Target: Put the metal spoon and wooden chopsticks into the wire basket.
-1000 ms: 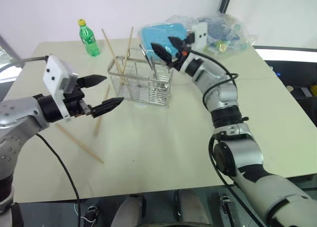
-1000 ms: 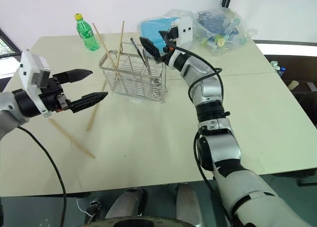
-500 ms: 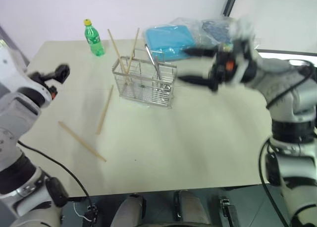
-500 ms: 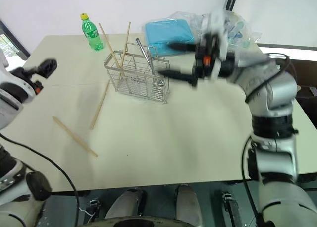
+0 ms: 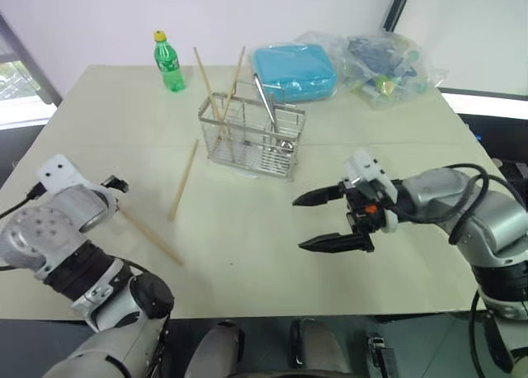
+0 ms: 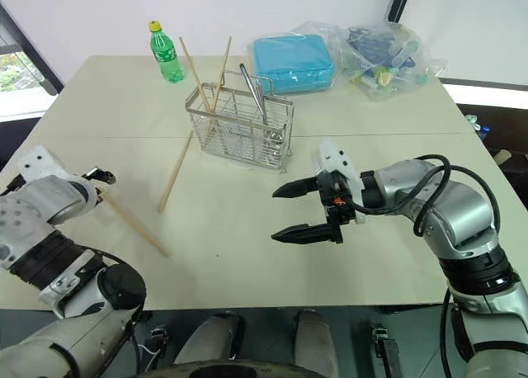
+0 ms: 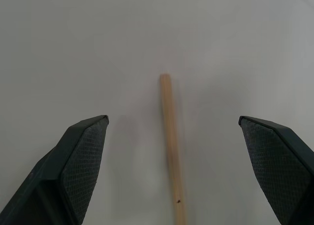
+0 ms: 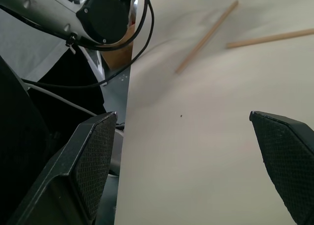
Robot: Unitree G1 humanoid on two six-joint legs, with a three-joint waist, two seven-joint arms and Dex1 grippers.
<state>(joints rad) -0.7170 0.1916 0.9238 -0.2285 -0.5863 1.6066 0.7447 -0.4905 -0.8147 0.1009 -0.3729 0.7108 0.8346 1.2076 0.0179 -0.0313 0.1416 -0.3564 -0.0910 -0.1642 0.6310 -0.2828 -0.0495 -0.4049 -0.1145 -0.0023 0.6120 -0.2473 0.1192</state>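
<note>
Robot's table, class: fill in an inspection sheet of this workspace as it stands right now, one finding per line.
Surface: pale table, bare toward the near edge.
Job's things: wire basket holds two chopsticks and the spoon; two loose chopsticks lie flat on the table to its left.
Clutter: green bottle, blue box and plastic bag along the far edge.
Grippers: left gripper open, with the end of a loose chopstick between its fingers but not touching them; right gripper open, empty, to the right of the basket.
Cables: black cable along the right arm.
Surroundings: white wall behind; window at far left.
</note>
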